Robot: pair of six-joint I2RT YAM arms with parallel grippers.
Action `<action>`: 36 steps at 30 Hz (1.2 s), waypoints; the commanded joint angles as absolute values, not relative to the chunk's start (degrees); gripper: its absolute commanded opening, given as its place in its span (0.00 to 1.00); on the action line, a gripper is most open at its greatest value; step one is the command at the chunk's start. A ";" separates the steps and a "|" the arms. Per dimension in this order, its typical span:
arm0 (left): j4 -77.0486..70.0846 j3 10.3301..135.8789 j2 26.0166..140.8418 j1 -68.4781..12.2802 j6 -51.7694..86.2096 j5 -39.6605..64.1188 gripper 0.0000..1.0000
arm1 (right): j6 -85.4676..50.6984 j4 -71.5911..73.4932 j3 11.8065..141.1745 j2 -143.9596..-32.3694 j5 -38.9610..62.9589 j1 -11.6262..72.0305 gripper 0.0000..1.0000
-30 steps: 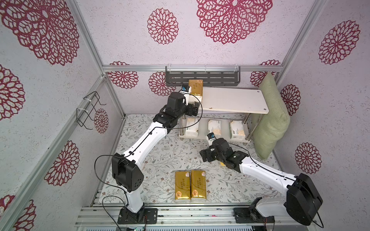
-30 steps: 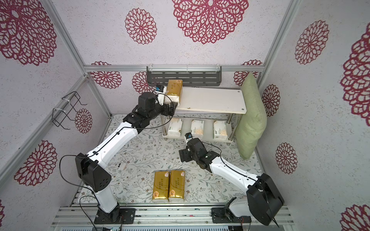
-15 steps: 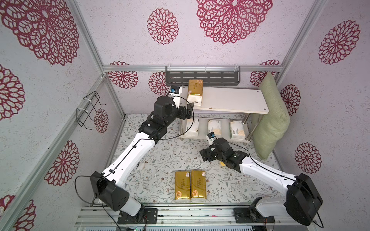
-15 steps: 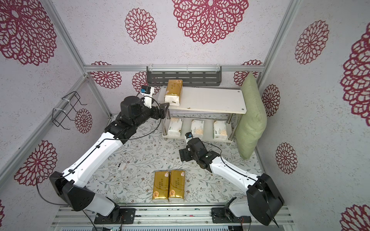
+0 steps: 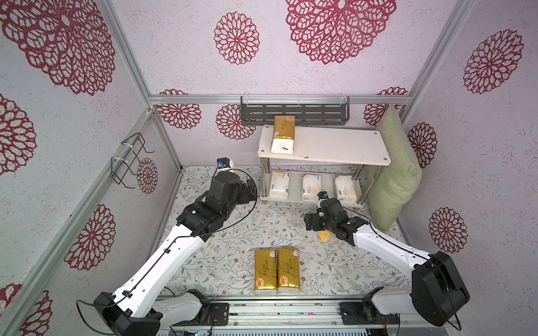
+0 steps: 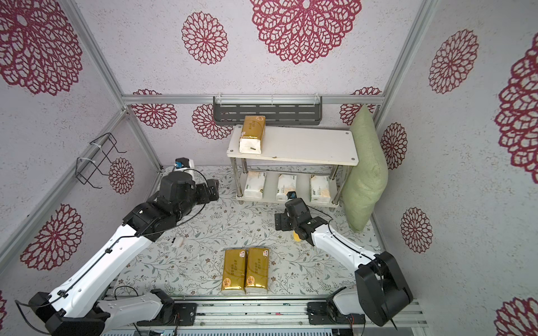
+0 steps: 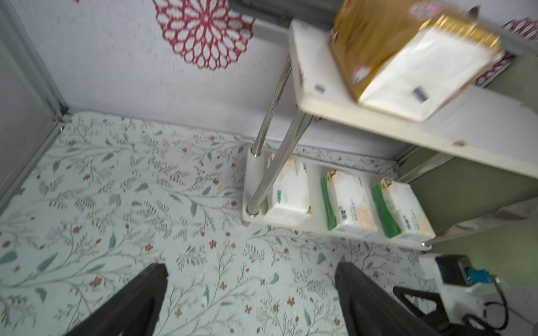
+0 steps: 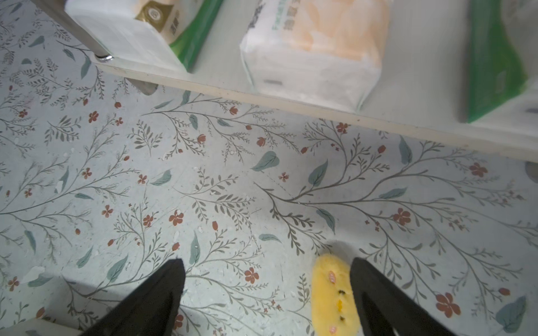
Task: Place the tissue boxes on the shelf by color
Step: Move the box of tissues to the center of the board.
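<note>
1. The tissue boxes look soft and light, like small pillows in thin wrap. A hard squeeze would likely dent them.
2. The gold packs (image 5: 265,270) are shiny, so they may slip. The best hold is likely at the middle of the two long sides, with the claw reaching across the narrow way.
3. There are six tissue boxes in all: three gold packs and three white packs (image 5: 311,187).
4. One gold pack (image 6: 252,132) lies on the left end of the top board (image 5: 334,145) of the shelf (image 6: 305,142). Its white end points to the near side.
5. Two gold packs lie side by side, touching, on the bench (image 5: 233,232). They sit near the front edge, about in the middle. These two most likely need to go up next.
6. The three white packs stand in a row on the bottom board (image 7: 316,186), with small gaps between them.
7. The left claw (image 7: 251,270) hangs over the bench, to the left of the shelf. Its fingers are wide apart and it holds nothing.
8. The right claw (image 8: 267,263) is low over the bench, just on the near side of the bottom board. Its fingers are apart and it holds nothing.
9. A small yellow lump (image 8: 332,291) lies on the bench just beside one finger of the right claw. It is not a tissue box.
</note>
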State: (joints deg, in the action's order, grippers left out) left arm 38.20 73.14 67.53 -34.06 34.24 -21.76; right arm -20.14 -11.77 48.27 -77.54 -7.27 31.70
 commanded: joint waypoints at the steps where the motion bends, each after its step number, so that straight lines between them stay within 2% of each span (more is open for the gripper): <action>1: 44.71 67.02 65.56 -36.58 42.44 -20.97 0.97 | -20.57 -12.58 48.19 -77.69 -7.27 30.79 0.95; 6: 51.19 63.10 66.75 -42.13 52.02 -20.49 0.97 | -20.22 -13.07 48.38 -78.64 -7.21 30.06 0.95; 11: 51.09 59.65 69.07 -48.65 59.07 -16.35 0.97 | -20.13 -12.44 48.36 -79.27 -6.69 29.67 0.95; 18: 56.62 60.58 78.31 -56.12 61.20 -13.80 0.97 | -19.60 -11.66 48.63 -80.50 -6.02 29.30 0.95; 36: 55.81 57.93 85.88 -64.16 66.80 -10.36 0.97 | -19.10 -9.59 47.92 -80.95 -3.97 29.21 0.95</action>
State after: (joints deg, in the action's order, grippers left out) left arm 55.33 58.57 84.79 -63.40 65.52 -10.59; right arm -19.92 -11.05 48.03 -81.01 -5.13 29.52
